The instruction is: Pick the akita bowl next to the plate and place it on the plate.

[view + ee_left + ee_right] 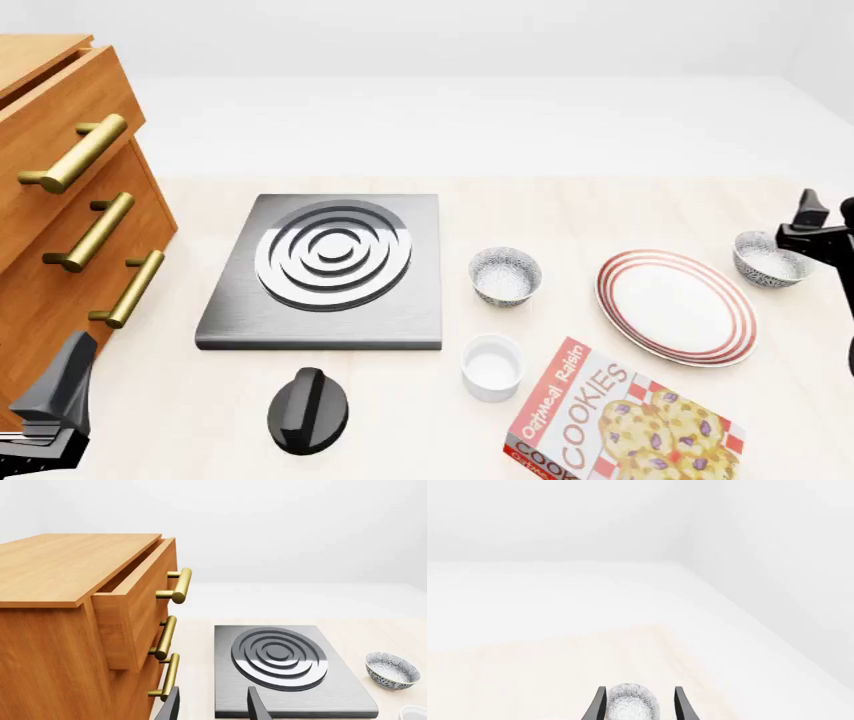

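Now the right gripper (817, 222) hovers, fingers (682, 703) wide but still short of the bowl (770, 259) that sits on the bench (561, 210) just beside the plate (675, 305), so reaching it, closing and lifting likely come next.

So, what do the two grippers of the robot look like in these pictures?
Both are plain black with no markings or cables visible. The left gripper shows two slim, flat, blade-like fingers tapering upward. The right gripper has the same two thin dark fingers. In the front view, the right gripper looks angular and blocky; only dark faceted housing shows at the left.
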